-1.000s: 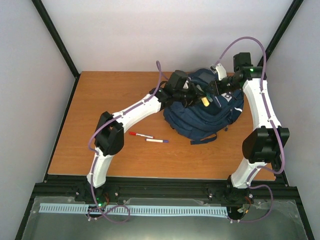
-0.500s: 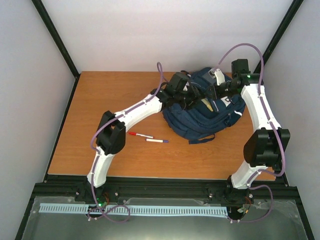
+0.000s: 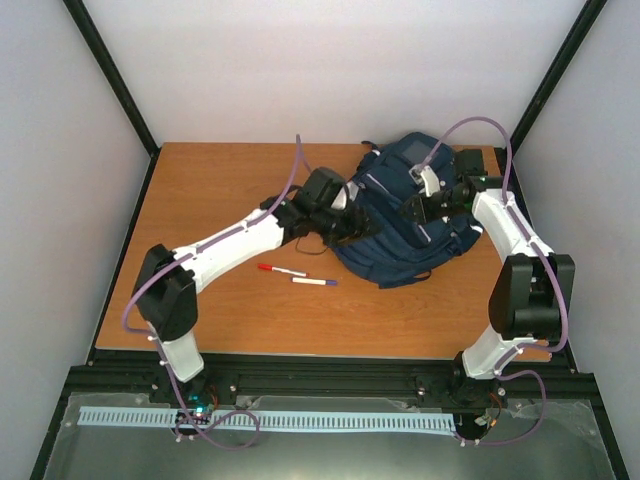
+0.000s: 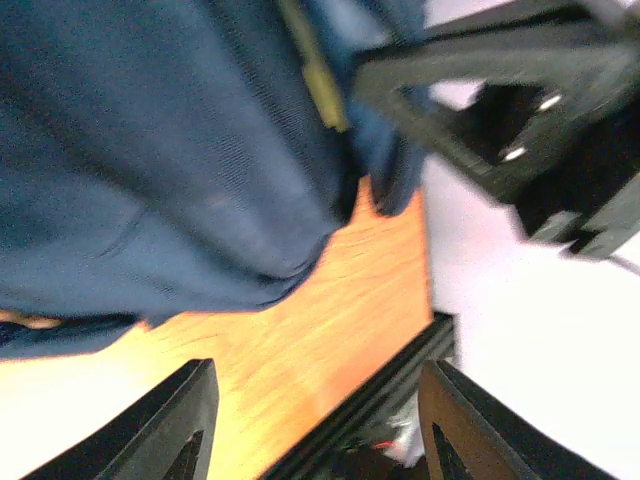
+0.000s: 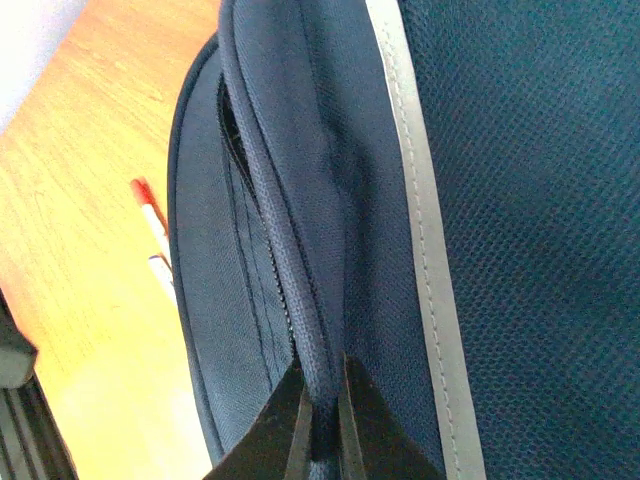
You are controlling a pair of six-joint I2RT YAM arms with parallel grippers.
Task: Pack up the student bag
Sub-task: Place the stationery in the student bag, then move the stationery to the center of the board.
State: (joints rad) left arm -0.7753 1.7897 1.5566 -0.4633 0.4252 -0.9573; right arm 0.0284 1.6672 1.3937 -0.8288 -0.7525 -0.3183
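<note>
Left arm [image 3: 240, 235]: pulling back from the top of the student bag [image 3: 400, 250] toward frame centre since the earlier view; the bag is sagging flatter.
Left pincer [image 4: 315, 420]: standing spread at the bag's left edge, gripping nothing, probably freeing itself for the pens.
Right pincer [image 5: 322, 405]: pinching the bag's piped seam, seemingly steadying the opening.
Student bag: lying upper right of centre on the desk [image 3: 220, 180].
Pens: red pen [image 3: 282, 270] and purple pen [image 3: 315, 282] are waiting lower left of it.

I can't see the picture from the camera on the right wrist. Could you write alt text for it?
The right gripper, shut, pinches a raised seam of the navy student bag, which fills most of the frame; a pale stripe runs alongside the seam. To the left, two pens lie on the wooden table.
</note>
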